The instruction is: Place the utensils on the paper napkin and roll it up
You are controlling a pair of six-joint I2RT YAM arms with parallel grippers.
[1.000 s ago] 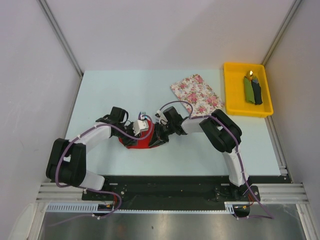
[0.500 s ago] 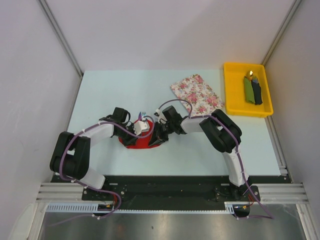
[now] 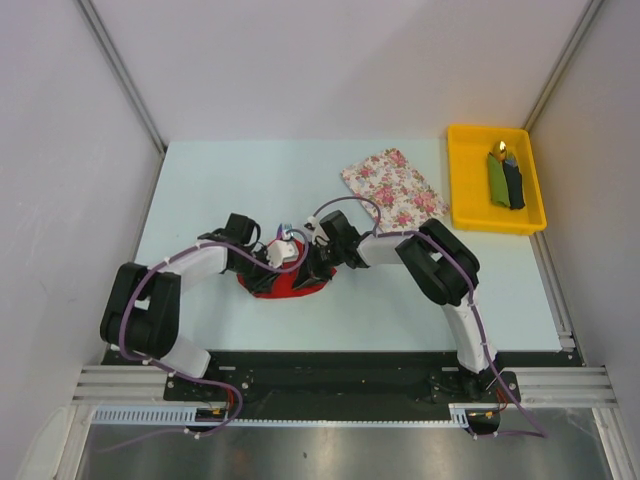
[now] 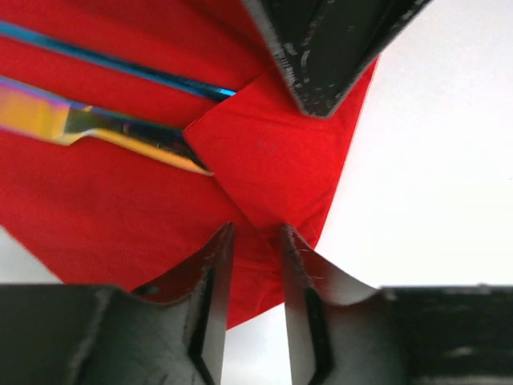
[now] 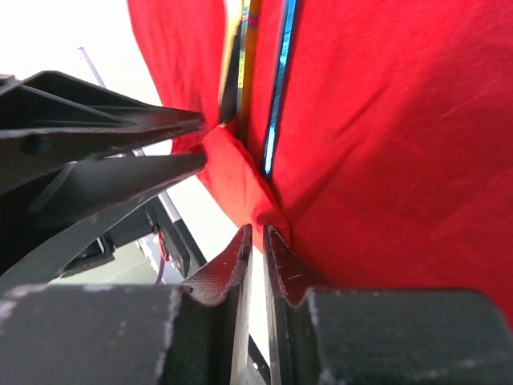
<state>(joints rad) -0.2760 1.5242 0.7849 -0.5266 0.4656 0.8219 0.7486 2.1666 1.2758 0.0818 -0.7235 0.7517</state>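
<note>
The red paper napkin (image 3: 285,287) lies on the table with both grippers meeting over it. In the left wrist view the utensils, a blue one (image 4: 120,60) and an iridescent gold-purple one (image 4: 104,128), lie on the paper napkin (image 4: 264,160), their ends tucked under a folded-over corner. My left gripper (image 4: 254,233) stands open, its tips straddling the napkin's edge. My right gripper (image 5: 256,231) is nearly closed, pinching the fold of the napkin (image 5: 385,120) beside the utensils (image 5: 280,80). In the top view the left gripper (image 3: 292,264) and right gripper (image 3: 308,268) almost touch.
A floral cloth (image 3: 394,187) lies at the back right. Beside it a yellow tray (image 3: 462,180) holds green and dark rolls (image 3: 505,180). White walls close in the table on both sides.
Both grippers have edged slightly away from the bases over the napkin. The left arm's elbow has swung inward. The napkin stays in place.
</note>
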